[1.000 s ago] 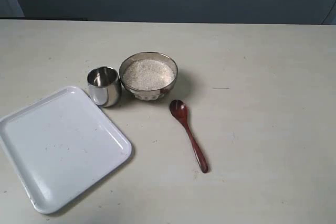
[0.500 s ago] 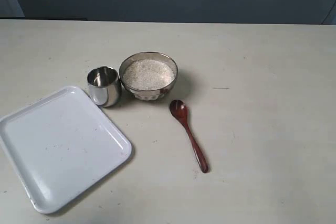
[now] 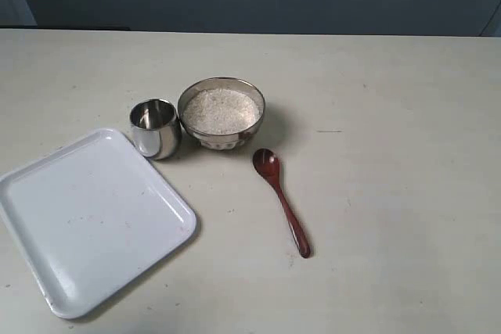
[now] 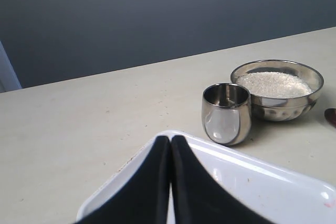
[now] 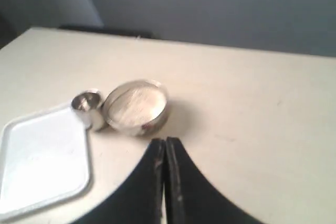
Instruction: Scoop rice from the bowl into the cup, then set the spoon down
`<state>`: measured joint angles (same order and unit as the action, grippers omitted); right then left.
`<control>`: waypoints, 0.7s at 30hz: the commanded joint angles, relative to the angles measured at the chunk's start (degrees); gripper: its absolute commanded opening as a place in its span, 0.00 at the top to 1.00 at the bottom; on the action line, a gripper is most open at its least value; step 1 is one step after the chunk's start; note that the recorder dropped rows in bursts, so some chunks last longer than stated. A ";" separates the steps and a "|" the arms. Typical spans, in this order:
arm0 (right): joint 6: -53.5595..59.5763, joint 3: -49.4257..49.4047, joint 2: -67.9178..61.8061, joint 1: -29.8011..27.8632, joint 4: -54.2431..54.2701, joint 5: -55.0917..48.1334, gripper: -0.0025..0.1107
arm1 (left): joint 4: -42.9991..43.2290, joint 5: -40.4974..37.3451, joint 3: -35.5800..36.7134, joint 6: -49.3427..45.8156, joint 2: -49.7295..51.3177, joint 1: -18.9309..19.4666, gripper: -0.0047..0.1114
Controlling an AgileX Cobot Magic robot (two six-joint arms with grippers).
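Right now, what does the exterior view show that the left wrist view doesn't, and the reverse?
Exterior only: the whole spoon, lying on the table apart from the bowl, and the full outline of the tray. No gripper appears there.
Left wrist only: the left gripper, shut, with the tray behind it. The spoon is just a dark sliver at the frame edge.
Both: the cup beside the bowl, the rice heaped in the bowl, and at least part of the tray.

No legible text (any view)
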<state>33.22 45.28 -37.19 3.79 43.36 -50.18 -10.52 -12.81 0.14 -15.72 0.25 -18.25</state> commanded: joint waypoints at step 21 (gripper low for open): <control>-13.83 3.18 -53.32 31.30 -16.10 11.57 0.98 | -0.16 0.89 -0.14 0.15 -0.25 -0.29 0.96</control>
<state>19.23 48.24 -88.14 34.58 25.02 -42.88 -10.52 -12.81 0.14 -15.72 0.25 -18.25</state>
